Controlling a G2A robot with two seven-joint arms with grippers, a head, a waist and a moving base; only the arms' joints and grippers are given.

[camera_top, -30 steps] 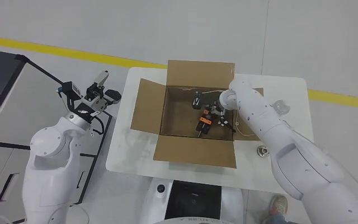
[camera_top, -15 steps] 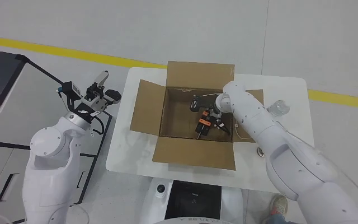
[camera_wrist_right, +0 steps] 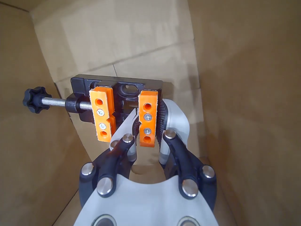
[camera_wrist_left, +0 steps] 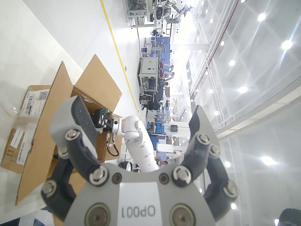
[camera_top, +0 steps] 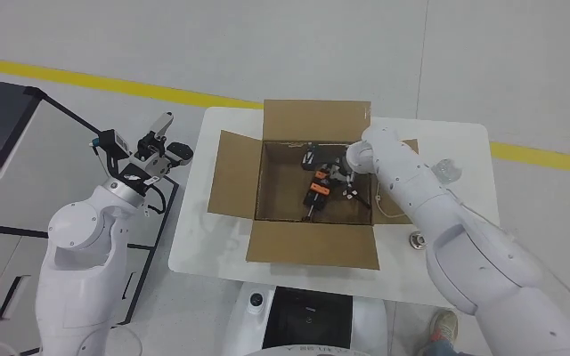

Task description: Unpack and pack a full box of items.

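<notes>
An open cardboard box (camera_top: 312, 242) sits on the white table (camera_top: 214, 133). My right arm reaches down into it, and my right gripper (camera_top: 324, 178) (camera_wrist_right: 147, 118) is shut on one orange jaw pad of a black bench vise (camera_top: 315, 190) (camera_wrist_right: 101, 111). The vise has two orange pads and a threaded screw ending in a black knob (camera_wrist_right: 35, 99). Whether it rests on the box floor I cannot tell. My left gripper (camera_top: 165, 133) (camera_wrist_left: 137, 108) is held in the air left of the table, open and with nothing in it.
The box's four flaps are folded outward. To its right on the table lie a small round metal part (camera_top: 416, 238), a clear item (camera_top: 443, 169) and a thin white cord (camera_top: 383, 203). A dark cart (camera_top: 13, 116) stands at the far left.
My right arm has shifted the vise a little toward the box's left side. The left arm has stayed put.
</notes>
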